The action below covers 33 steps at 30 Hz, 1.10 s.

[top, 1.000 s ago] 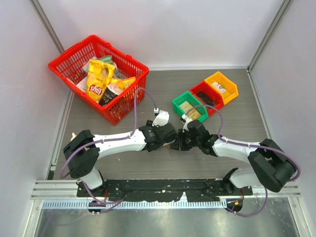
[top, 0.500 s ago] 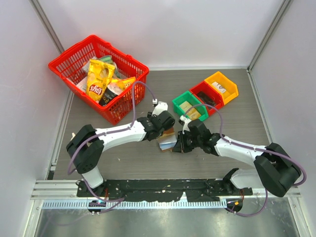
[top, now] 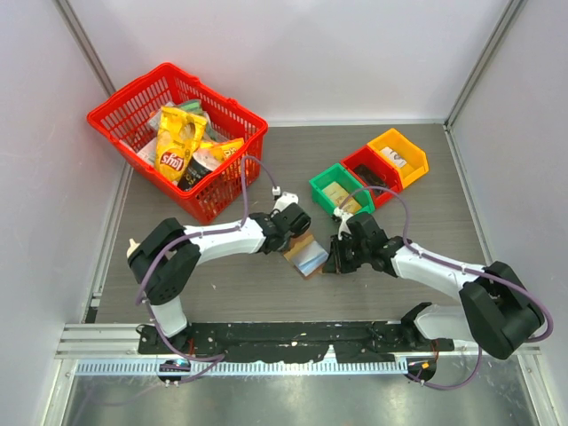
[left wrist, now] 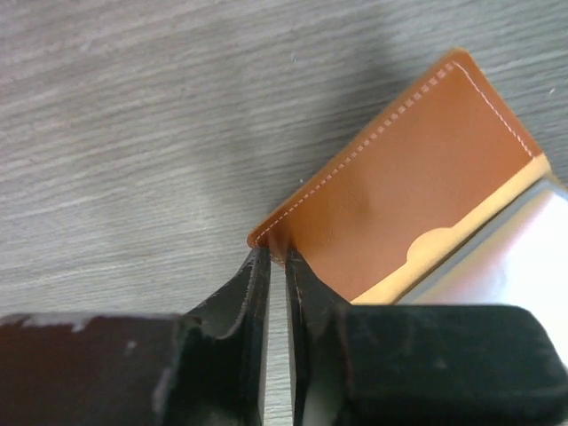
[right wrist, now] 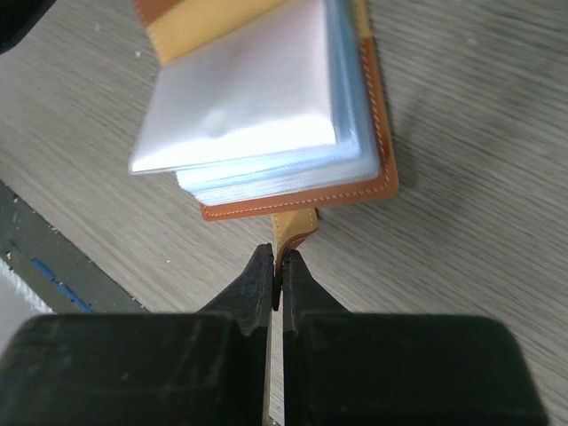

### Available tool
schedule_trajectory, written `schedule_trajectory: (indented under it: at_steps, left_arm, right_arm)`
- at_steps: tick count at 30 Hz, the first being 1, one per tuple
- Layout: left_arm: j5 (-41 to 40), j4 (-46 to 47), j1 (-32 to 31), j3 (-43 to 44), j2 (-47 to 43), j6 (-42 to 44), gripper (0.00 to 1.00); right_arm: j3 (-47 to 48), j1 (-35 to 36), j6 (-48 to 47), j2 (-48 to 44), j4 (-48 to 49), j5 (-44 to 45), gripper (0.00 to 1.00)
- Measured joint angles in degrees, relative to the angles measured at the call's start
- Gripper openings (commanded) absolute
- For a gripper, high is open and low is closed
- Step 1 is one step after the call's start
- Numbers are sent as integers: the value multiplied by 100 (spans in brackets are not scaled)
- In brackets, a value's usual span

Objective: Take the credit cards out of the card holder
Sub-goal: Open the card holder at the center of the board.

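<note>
Near the middle of the grey wood-grain table (top: 222,284), the left gripper (top: 295,232) has its jaws drawn almost together, pinching one stitched corner of the small brown leather card holder (top: 307,256). That holder lies spread open on the table between the two arms. On its other side the right gripper (top: 335,257) has its jaws closed flat on the little brown leather tab (right wrist: 293,222) that juts from the cover's edge. The holder looks light and soft: the cover would likely bend rather than resist, and the stack of clear plastic sleeves (right wrist: 257,115) looks floppy and slick. The credit cards are presumably thin, stiff and smooth, best taken by an exposed edge at a sleeve's mouth while corner and tab keep the cover pinned. The overhead camera shows how the arms face each other across the holder, but not what either pair of jaws does. The left wrist camera alone shows the corner pinch and a half-round thumb notch (left wrist: 430,244) in the brown panel. The right wrist camera alone shows the tab grip. No view lets a single card be picked out.
</note>
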Motion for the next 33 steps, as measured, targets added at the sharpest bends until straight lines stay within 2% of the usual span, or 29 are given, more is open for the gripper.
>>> schedule_trajectory:
  at_steps: [2,4,5,9,15,18,22,24,26,33]
  left_arm:
    - [50,-33,0,-94,0,-155,11]
    - [149,-28,0,-286,-20,-382,10]
    - [173,-11,0,-420,-57,-511,9]
    - [385,79,-33,-861,-463,-1047,7]
    - [424,186,-240,-1147,-708,-1635,8]
    - [446,192,-350,-1172,-745,-1784,26]
    - [533,146,-400,-1261,-990,-1757,73]
    - [564,142,-411,-1261,-1215,-1641,85]
    - [621,157,-411,-1235,-1473,-1488,89]
    - [1088,332,-409,-798,-1609,-925,89]
  right_arm:
    - [15,-44,-33,-26,-96,149,3]
    - [94,-66,-52,-28,-258,293,10]
    - [153,-68,-63,-28,-330,341,17]
    - [446,-68,-50,-42,-501,461,34]
    - [925,-39,7,-225,-595,730,34]
    - [1023,-28,13,-236,-573,892,33]
    - [977,-28,37,-236,-612,966,33]
    - [896,-28,74,-236,-579,966,34]
    - [793,-28,133,-236,-507,966,33]
    - [614,-28,341,-96,66,820,29]
